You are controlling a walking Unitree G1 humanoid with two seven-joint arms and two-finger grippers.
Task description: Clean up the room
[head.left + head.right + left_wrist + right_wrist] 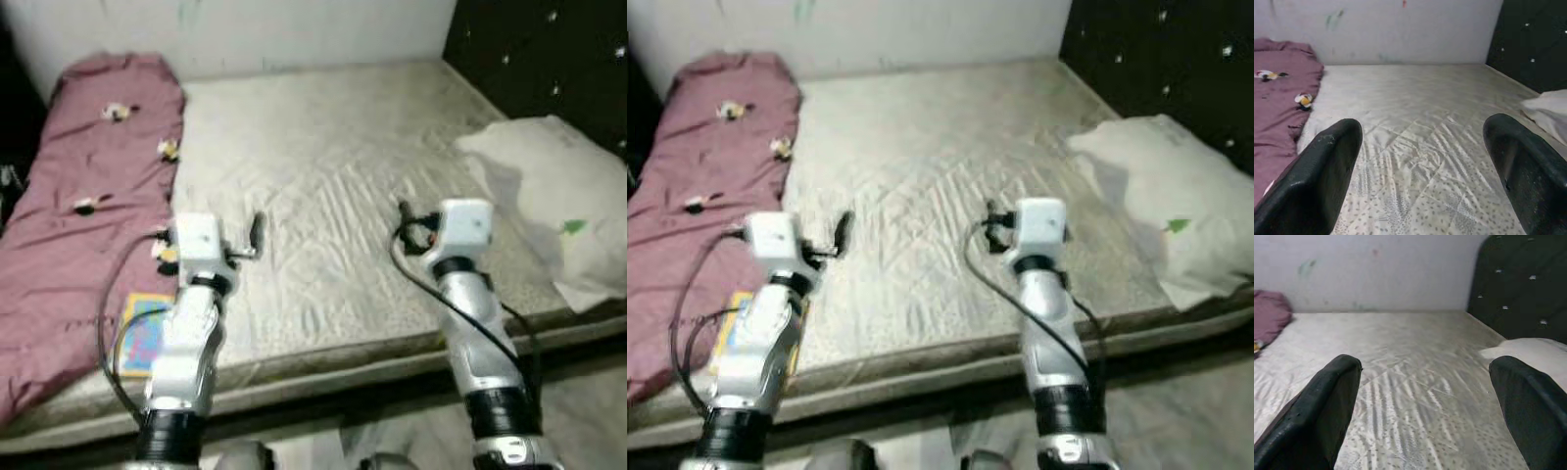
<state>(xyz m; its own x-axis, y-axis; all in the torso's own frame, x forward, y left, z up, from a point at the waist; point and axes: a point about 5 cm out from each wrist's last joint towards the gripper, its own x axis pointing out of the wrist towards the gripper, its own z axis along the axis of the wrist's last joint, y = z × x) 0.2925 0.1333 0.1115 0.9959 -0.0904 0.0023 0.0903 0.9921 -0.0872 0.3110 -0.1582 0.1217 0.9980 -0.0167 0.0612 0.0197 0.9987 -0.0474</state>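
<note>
Over the bed, both our claws spread wide.
Left claw and right claw hover empty above the sheet, maroon blanket leftward.

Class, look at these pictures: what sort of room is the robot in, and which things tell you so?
Most likely a bedroom. A bed with a wrinkled sheet fills the view, a white pillow lies by a dark tufted headboard, and a maroon blanket lies along one side.
</note>
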